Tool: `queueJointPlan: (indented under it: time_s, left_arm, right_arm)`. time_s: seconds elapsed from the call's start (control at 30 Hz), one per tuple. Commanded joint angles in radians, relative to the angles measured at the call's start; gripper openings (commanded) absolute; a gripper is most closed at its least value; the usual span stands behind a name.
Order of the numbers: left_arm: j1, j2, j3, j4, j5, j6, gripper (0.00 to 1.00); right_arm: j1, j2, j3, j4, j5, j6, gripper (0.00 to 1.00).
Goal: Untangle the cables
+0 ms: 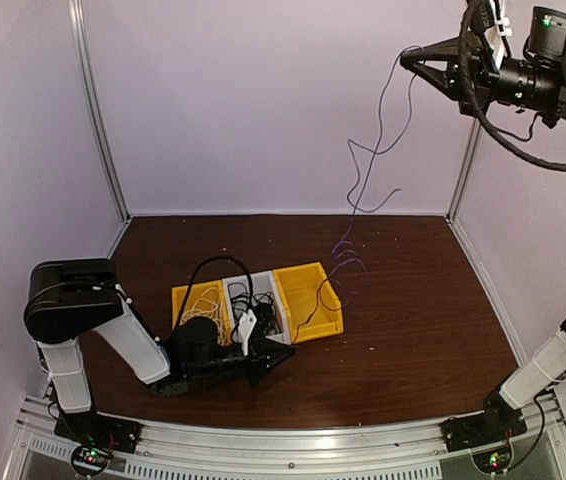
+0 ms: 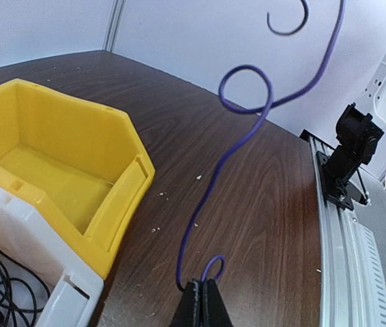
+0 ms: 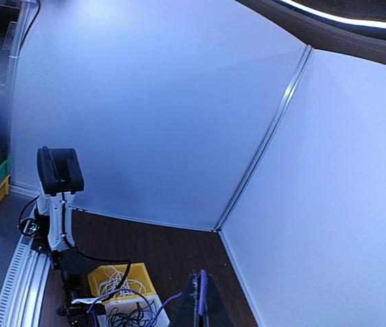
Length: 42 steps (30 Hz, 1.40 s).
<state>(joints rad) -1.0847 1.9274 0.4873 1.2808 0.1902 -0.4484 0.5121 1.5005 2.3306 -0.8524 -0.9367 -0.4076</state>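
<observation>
Beside three bins, one purple cable spans left pincer to right pincer

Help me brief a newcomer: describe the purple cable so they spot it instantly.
On the table sits a row of bins. From beside the right yellow bin, a purple cable curls up to the raised right gripper. Other cords lie in bins; this hangs mid-air.
</observation>
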Motion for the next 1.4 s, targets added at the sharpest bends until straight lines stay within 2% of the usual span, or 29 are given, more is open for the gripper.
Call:
queueJointPlan:
  time_s: [0.0, 0.1, 0.3, 0.37, 0.43, 0.5, 0.57, 0.7, 0.87, 1.03, 1.2, 1.37]
  left_arm:
    - [-0.025, -0.082, -0.076, -0.074, -0.105, -0.050, 0.00]
    - [-0.027, -0.092, -0.121, -0.048, -0.171, -0.093, 0.00]
    - [-0.030, -0.096, -0.118, -0.087, -0.173, -0.106, 0.00]
    - [-0.039, -0.142, -0.126, -0.130, -0.202, -0.110, 0.00]
    - [-0.054, -0.202, -0.138, -0.178, -0.223, -0.101, 0.00]
    - [-0.071, -0.266, -0.133, -0.276, -0.245, -0.082, 0.00]
    - [-0.098, -0.327, -0.134, -0.414, -0.277, -0.072, 0.00]
    - [-0.189, -0.532, -0.196, -0.686, -0.389, -0.138, 0.00]
    - [-0.244, -0.836, -0.261, -1.068, -0.503, -0.290, 0.00]
    - [-0.302, -1.039, -0.285, -1.319, -0.554, -0.444, 0.00]
    - [-0.323, -1.126, -0.262, -1.521, -0.610, -0.497, 0.00]
    - [-0.323, -1.147, -0.198, -1.552, -0.693, -0.452, 0.00]
  right_arm:
    - [-0.030, 0.019, 0.079, 0.135, 0.164, 0.070, 0.00]
    - [-0.038, 0.041, 0.113, 0.198, 0.343, 0.084, 0.00]
    - [-0.055, 0.072, 0.131, 0.314, 0.738, 0.052, 0.00]
    - [-0.067, 0.068, 0.099, 0.354, 0.807, 0.042, 0.00]
    - [-0.070, 0.066, 0.067, 0.356, 0.796, 0.015, 0.00]
    - [-0.070, 0.056, 0.023, 0.370, 0.804, 0.016, 0.00]
    - [-0.074, 0.049, -0.008, 0.398, 0.874, 0.019, 0.00]
    - [-0.109, 0.049, -0.024, 0.456, 0.987, -0.030, 0.00]
    - [-0.200, 0.056, -0.131, 0.552, 1.013, -0.031, 0.00]
    - [-0.376, 0.107, -0.197, 0.601, 0.955, 0.069, 0.00]
    - [-0.466, 0.135, -0.289, 0.647, 0.948, 0.099, 0.00]
    - [-0.475, 0.048, -0.503, 0.741, 0.899, 0.082, 0.00]
